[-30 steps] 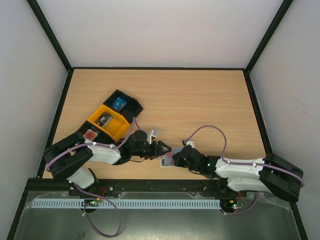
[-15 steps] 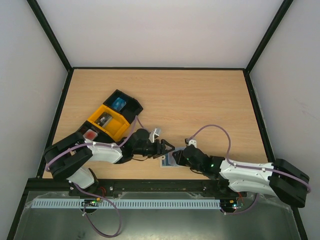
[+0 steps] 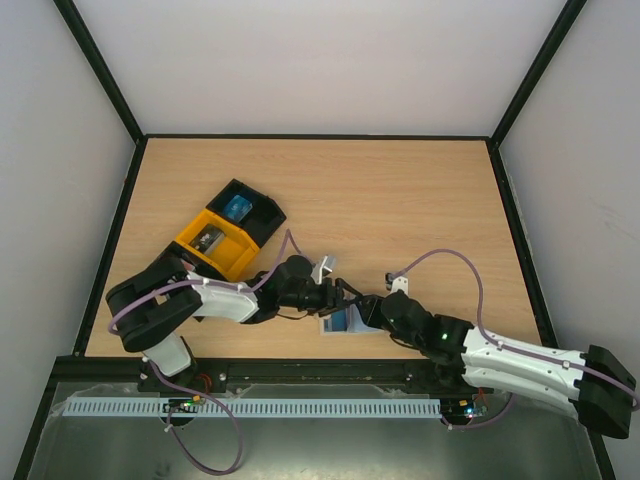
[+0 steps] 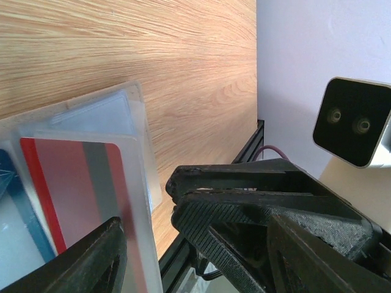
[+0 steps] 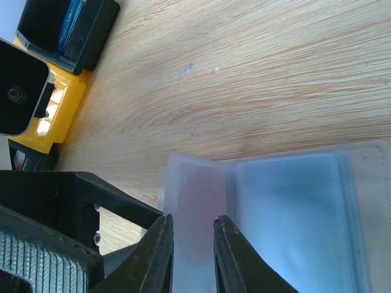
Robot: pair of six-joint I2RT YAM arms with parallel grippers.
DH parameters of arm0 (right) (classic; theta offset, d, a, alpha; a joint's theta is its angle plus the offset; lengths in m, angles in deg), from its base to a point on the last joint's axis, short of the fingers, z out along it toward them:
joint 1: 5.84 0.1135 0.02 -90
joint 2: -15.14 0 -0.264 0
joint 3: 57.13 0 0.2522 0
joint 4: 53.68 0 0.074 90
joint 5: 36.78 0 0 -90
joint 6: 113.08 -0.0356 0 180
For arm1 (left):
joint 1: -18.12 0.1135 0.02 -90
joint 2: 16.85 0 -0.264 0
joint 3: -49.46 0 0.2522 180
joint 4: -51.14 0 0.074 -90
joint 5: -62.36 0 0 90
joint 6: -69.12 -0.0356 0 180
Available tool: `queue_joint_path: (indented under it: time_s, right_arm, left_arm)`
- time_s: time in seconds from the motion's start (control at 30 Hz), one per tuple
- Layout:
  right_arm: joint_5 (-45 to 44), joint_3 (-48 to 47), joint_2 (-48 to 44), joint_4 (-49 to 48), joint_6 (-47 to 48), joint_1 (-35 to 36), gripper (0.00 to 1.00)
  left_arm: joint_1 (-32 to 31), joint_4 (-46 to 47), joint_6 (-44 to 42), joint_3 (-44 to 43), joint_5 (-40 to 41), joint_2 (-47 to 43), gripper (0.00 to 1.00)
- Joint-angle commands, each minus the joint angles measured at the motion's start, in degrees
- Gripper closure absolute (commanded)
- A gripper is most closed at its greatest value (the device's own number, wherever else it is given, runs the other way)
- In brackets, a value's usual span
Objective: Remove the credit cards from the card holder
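The card holder (image 3: 340,322) lies open and flat on the table (image 3: 420,200), close to the near edge and roughly midway between the two arms. Its clear plastic leaves are spread out, with a tan border along one side. A red card (image 4: 70,183) with a grey stripe sits inside one of the leaves, and a blue edge shows just beside it.

The right end effector (image 5: 190,244) reaches in from the right and hangs over the end leaf. Its fingers stand close together with a narrow gap, and a reddish patch shows through the plastic there. Whether they pinch the leaf cannot be told.

The left end effector (image 3: 337,294) comes in from the left and meets the right one over the far end of the card holder. Its fingers are spread wide, one of them above the red card, and they hold nothing. The two end effectors are just beside each other.

Farther back on the left stands a yellow tray (image 3: 212,250). A black tray (image 3: 255,205) touches its far side, with a small blue thing (image 3: 238,207) lying in it
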Motion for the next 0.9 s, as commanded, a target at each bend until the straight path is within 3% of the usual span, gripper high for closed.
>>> queue_joint_path:
  time_s: [0.0, 0.5, 0.87]
  right_arm:
    - [-3.5, -0.7, -2.9, 5.7, -1.2, 0.2, 0.8]
    - [-4.7, -3.5, -5.4, 8.8, -0.2, 0.2, 0.78]
    - [-1.2, -1.1, 2.6, 1.5, 1.1, 0.2, 0.84]
  left_arm:
    - [-0.9, 2.4, 0.4, -2.1, -0.9, 1.5, 0.36]
    - [-0.7, -0.6, -0.6, -0.8, 1.9, 0.5, 0.36]
    - [1.1, -2.8, -1.6, 3.1, 5.5, -0.6, 0.47]
